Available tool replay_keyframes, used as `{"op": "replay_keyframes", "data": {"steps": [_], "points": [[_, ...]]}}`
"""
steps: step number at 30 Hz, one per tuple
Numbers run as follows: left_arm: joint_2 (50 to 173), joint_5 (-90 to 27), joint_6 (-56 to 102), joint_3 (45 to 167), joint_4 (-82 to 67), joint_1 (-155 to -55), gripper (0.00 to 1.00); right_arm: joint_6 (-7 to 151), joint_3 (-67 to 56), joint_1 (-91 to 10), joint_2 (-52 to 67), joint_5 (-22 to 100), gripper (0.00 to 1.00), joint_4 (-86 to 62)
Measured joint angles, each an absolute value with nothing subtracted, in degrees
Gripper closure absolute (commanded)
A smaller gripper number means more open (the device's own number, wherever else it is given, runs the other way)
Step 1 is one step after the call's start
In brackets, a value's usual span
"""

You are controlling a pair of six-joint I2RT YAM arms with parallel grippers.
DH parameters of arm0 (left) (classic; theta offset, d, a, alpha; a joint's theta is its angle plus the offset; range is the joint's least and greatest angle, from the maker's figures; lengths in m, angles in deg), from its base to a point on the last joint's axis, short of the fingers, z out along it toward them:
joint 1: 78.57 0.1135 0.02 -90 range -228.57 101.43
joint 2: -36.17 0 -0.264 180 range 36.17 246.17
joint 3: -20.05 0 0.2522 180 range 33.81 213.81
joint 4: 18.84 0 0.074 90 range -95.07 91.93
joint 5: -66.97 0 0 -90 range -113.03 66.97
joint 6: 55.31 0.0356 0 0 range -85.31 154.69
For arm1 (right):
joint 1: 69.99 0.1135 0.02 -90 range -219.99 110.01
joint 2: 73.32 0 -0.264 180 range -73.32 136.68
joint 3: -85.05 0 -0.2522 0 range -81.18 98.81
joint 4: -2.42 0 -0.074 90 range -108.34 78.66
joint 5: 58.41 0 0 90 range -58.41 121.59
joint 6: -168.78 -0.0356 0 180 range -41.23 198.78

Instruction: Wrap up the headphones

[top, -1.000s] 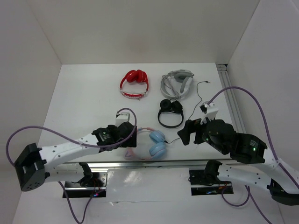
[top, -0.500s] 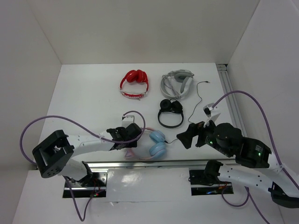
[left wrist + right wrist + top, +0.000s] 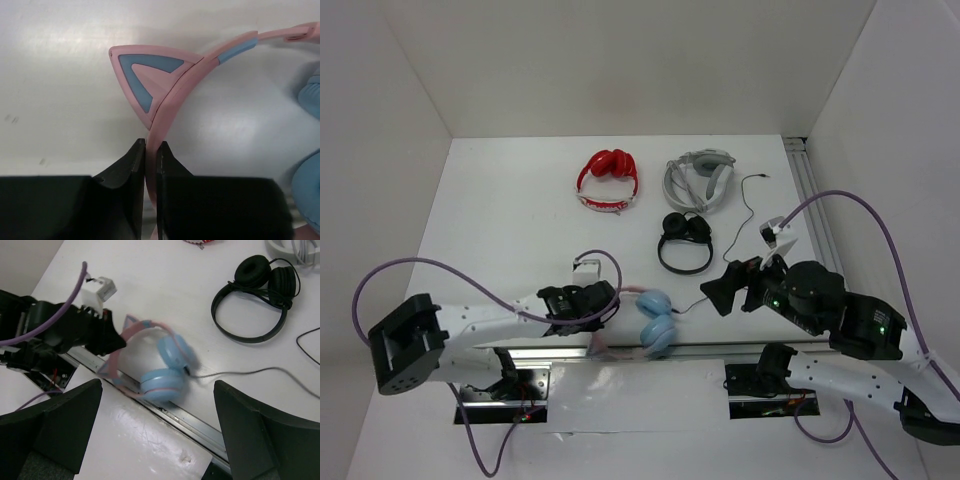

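Observation:
The headphones (image 3: pixel 656 320) lie by the table's near edge, motion-blurred: two light blue earcups (image 3: pixel 161 385) and a pink headband (image 3: pixel 172 102) with a cat ear (image 3: pixel 147 80). My left gripper (image 3: pixel 611 304) is shut on the headband just below that ear, the pink band pinched between both black fingers (image 3: pixel 131 165). It shows in the right wrist view as the left gripper (image 3: pixel 113 343) holding the band's left side. The thin dark cable (image 3: pixel 240 373) trails right from an earcup. My right gripper (image 3: pixel 718 292) hovers open just right of the earcups, holding nothing.
A red pair (image 3: pixel 608 178), a grey-white pair (image 3: pixel 698 180) and a small black pair (image 3: pixel 685 244) lie farther back. A metal rail (image 3: pixel 200 424) runs along the near edge under the earcups. Another rail (image 3: pixel 815 210) lines the right side.
My left gripper went from open to shut on the pink headband. The headphones have shifted toward the near edge and are still moving. My right gripper edged slightly forward, still open.

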State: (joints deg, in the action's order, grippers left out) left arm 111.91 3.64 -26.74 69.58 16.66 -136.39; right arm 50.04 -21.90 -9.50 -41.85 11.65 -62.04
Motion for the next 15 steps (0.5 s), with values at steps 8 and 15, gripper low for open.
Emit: {"op": "replay_keyframes", "data": {"steps": [8,15], "points": [[94.7,0.7,-19.0,85.5,43.7,-139.8,1.00,55.8,-21.0,-9.5,-39.6,12.9,0.00,-60.3],[89.7,6.7,-16.2,118.1,62.6,-139.9,1.00,67.2,-20.7,-9.5,-41.2,22.2,0.00,-52.5]]}}
